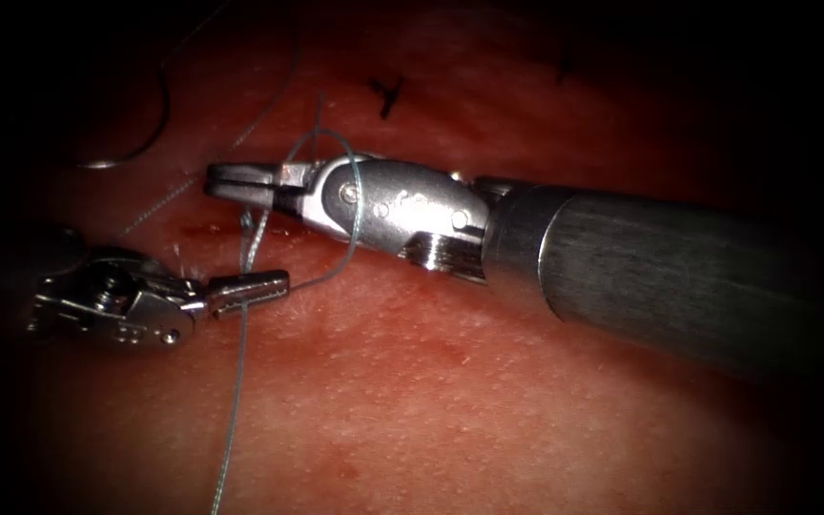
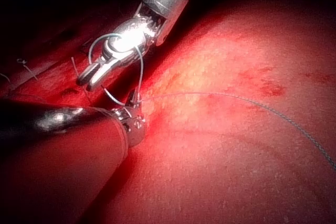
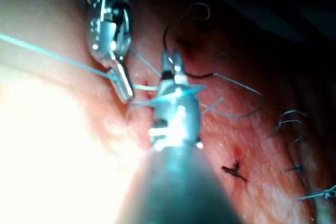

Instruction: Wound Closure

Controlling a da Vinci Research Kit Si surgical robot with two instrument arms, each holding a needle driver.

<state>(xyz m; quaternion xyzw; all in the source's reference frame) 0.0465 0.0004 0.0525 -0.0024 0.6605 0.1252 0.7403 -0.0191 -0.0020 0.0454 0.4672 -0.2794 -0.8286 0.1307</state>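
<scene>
On the tissue my right tool reaches in from the right, its jaws slightly apart over the cut and holding nothing I can see. A loop of thread is wound around its wrist. From the left, my left tool lies just below it, jaws shut on the thread where the long strand runs down the tissue. The curved needle lies free on the tissue at the far upper left, out of both tools. In the left wrist view the right tool shows its parted jaws.
Dark earlier stitches sit along the cut's line to the upper right, and several cut thread ends stand up beside it. Red fluid marks the cut under the right tool's jaws. A thin strand crosses the tissue toward the needle.
</scene>
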